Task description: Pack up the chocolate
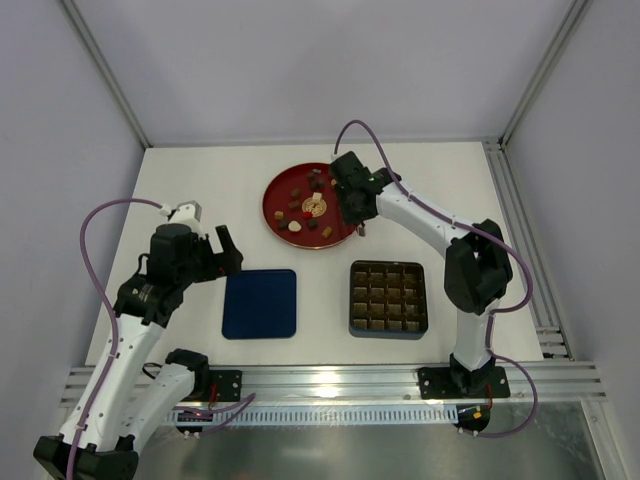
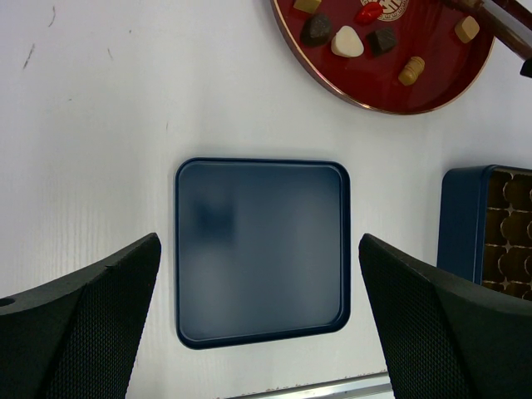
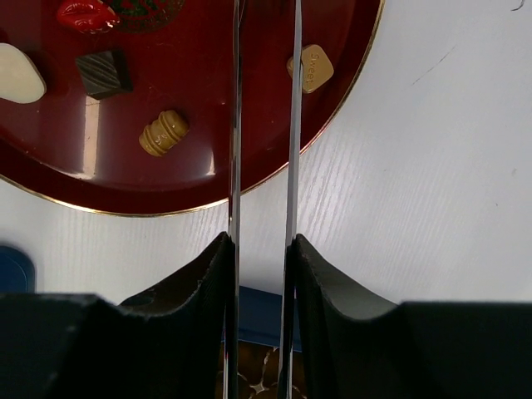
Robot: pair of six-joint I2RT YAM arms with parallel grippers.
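Observation:
Several small chocolates (image 1: 296, 227) in dark brown, tan and cream lie on a round red plate (image 1: 272, 200). My right gripper (image 1: 348, 205) hovers over the plate's right side, shut on thin metal tongs (image 3: 235, 125). The two blades run out of the top of the right wrist view, with nothing showing between them. A tan rounded-square chocolate (image 3: 312, 66) lies just right of the blades and a ribbed tan one (image 3: 164, 133) to their left. My left gripper (image 2: 259, 241) hangs wide open above the dark-blue lid (image 2: 262, 249), holding nothing.
The blue box with its brown gridded tray (image 1: 388, 298) stands in front of the plate, right of the lid (image 1: 260, 303). A red lips-shaped sweet (image 3: 86, 14) sits near the plate's middle. A metal rail (image 1: 330, 380) runs along the table's near edge.

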